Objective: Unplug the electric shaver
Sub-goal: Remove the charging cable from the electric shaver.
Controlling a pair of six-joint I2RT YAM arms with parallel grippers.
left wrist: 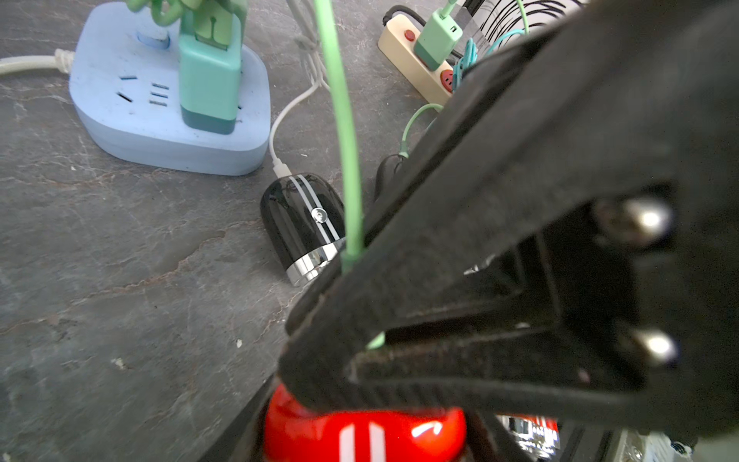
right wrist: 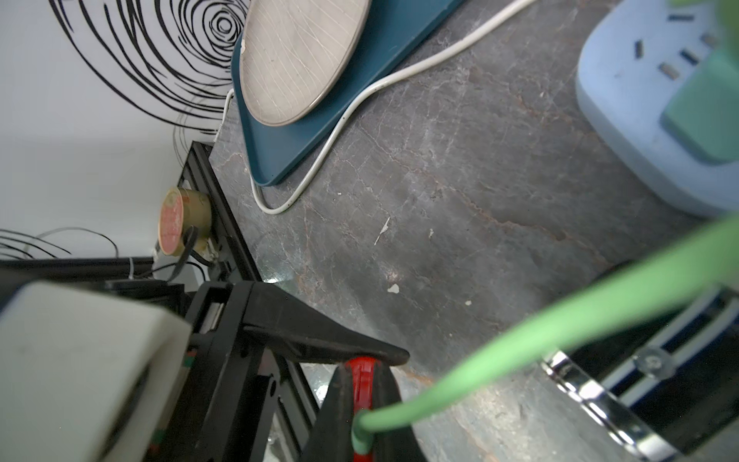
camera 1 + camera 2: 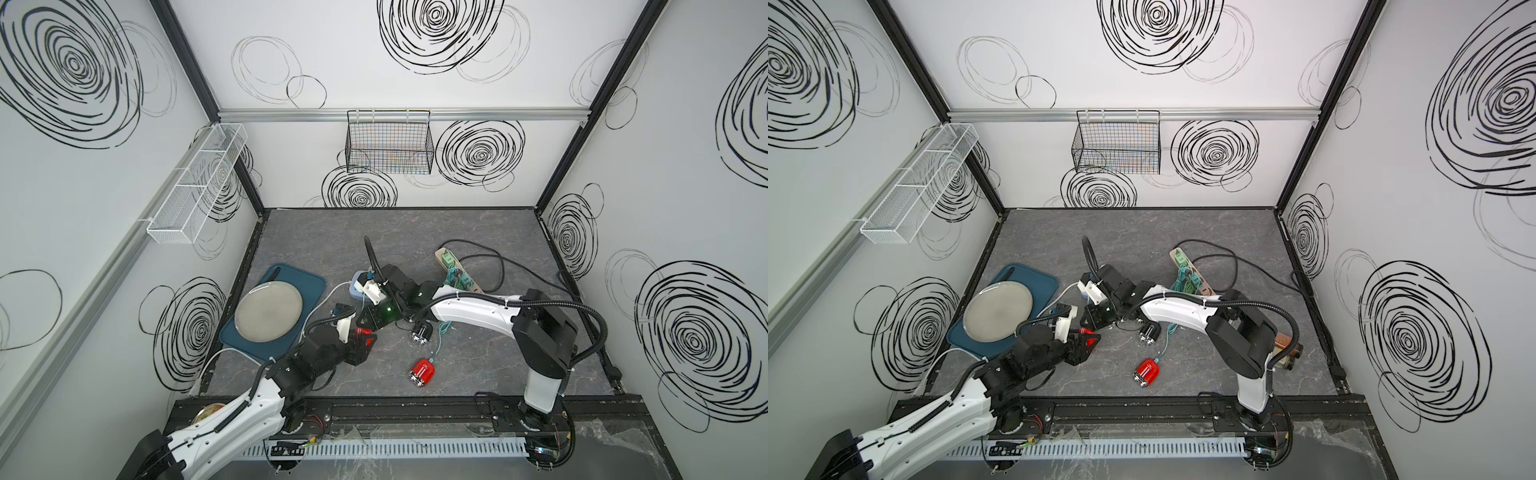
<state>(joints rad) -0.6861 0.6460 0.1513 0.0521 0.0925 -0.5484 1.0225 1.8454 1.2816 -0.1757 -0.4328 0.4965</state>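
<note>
The right pincer (image 2: 362, 400) is squeezed tight on the green cord (image 2: 520, 340) where it meets the red shaver (image 1: 360, 432), gripped by the left pincer (image 3: 365, 337) just lower left in a top view.

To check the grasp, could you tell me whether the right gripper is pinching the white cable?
No, the right gripper is shut on the green cable where it meets the red shaver.
</note>
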